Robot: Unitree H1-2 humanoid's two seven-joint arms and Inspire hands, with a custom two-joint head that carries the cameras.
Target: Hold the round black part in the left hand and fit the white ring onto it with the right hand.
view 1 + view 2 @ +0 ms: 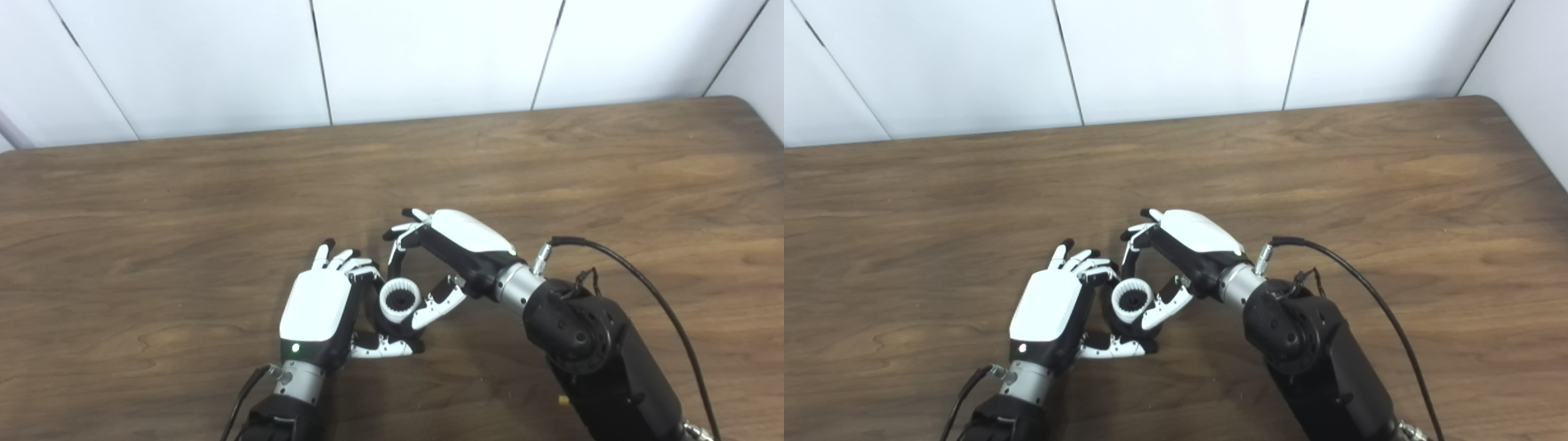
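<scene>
Item: white ring (400, 300), toothed on its inner wall, seated over the top of the round black part (392, 324), whose dark centre shows through the ring's opening; the pair sits low and centre in both views, above the brown wooden tabletop (184, 202), and whether it touches the wood cannot be told. Left hand (321, 306): immediately left of the ring, white back turned upward, green light lit near the wrist; its fingers (358, 269) curl over the far side of the black part and its thumb (383, 348) lies under the near side, so this hand is grasping the black part. Right hand (1188, 254): immediately right of and beyond the ring, palm turned toward it; its thumb (1164, 306) lies against the ring's right edge, while its bent fingers (1133, 239) arch over the far side, with the index fingertip reaching down to the ring's far edge; whether this amounts to a grip on the ring cannot be told. Right forearm (1311, 361): black casing, running from the ring's right toward the lower edge of the view, with a black cable (1366, 294) looping off the wrist connector. White wall panels (429, 55): beyond the tabletop's far edge, well apart from the ring.
</scene>
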